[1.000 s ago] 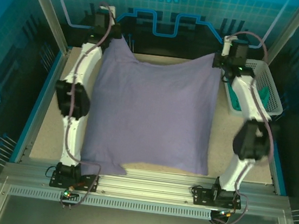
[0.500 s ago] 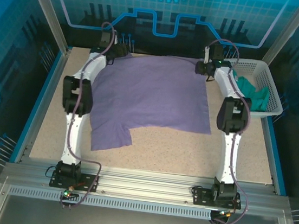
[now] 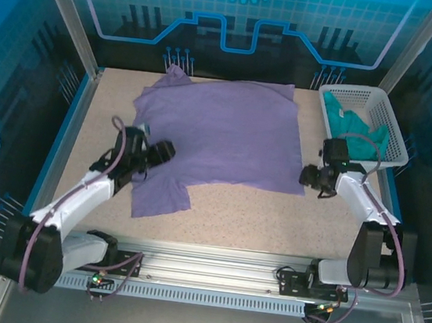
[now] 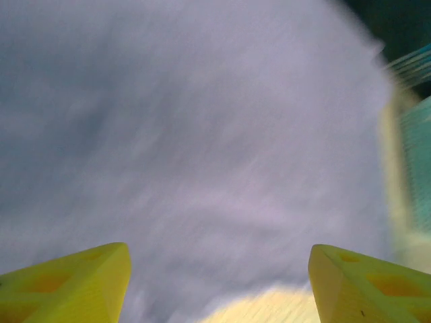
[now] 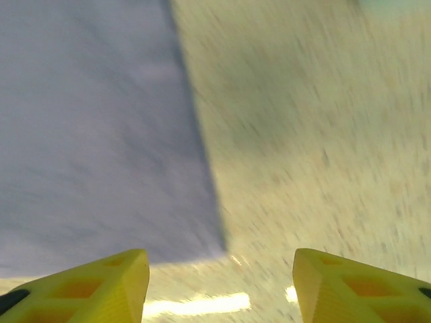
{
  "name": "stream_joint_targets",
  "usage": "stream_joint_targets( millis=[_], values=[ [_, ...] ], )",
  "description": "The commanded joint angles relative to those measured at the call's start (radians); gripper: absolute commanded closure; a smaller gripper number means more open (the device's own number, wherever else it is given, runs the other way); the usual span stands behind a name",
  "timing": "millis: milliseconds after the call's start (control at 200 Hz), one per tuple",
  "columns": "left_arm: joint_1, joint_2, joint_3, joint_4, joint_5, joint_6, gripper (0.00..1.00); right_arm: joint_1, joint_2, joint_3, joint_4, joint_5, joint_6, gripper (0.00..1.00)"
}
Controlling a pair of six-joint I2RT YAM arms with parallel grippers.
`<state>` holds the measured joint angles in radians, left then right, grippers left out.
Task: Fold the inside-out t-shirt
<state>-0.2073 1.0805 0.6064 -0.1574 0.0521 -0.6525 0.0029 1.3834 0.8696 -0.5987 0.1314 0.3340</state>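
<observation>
Both jaws stand apart and hold nothing. Your left gripper (image 3: 162,152) hangs over the near-left part of the inside-out t-shirt (image 3: 227,135), and your right gripper (image 3: 309,178) sits just beside its near-right corner, over bare table (image 3: 272,216). The shirt lies spread flat toward the far side. You look to be between laying out and the first fold. Next you'll need matched grips on its edges, though the blurred wrist views leave height uncertain.

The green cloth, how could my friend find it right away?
Start at the speckled table and go to its far right corner, where a white basket sits. The green cloth is bunched inside it, small and teal, unlike the big purple t-shirt spread flat beside it.
</observation>
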Motion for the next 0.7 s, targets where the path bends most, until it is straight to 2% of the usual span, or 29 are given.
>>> stream_joint_targets(
  millis=[0, 115, 200, 390, 695],
  values=[
    [-0.017, -0.197, -0.074, -0.241, -0.098, 0.023, 0.28, -0.007, 0.034, -0.020, -0.002, -0.013, 0.061, 0.41],
    [-0.017, -0.276, -0.141, -0.307, -0.111, 0.000, 0.28, -0.008, 0.138, 0.003, 0.016, -0.048, 0.057, 0.42],
    [-0.019, -0.253, -0.147, -0.322, -0.120, 0.007, 0.27, -0.010, 0.208, 0.024, 0.035, -0.107, 0.062, 0.45],
    [-0.027, -0.220, -0.141, -0.352, -0.117, 0.010, 0.26, 0.004, 0.291, 0.062, 0.067, -0.148, 0.061, 0.55],
    [-0.042, -0.239, -0.179, -0.423, -0.156, -0.054, 0.25, 0.009, 0.269, 0.077, 0.071, -0.134, 0.047, 0.91]
  ],
)
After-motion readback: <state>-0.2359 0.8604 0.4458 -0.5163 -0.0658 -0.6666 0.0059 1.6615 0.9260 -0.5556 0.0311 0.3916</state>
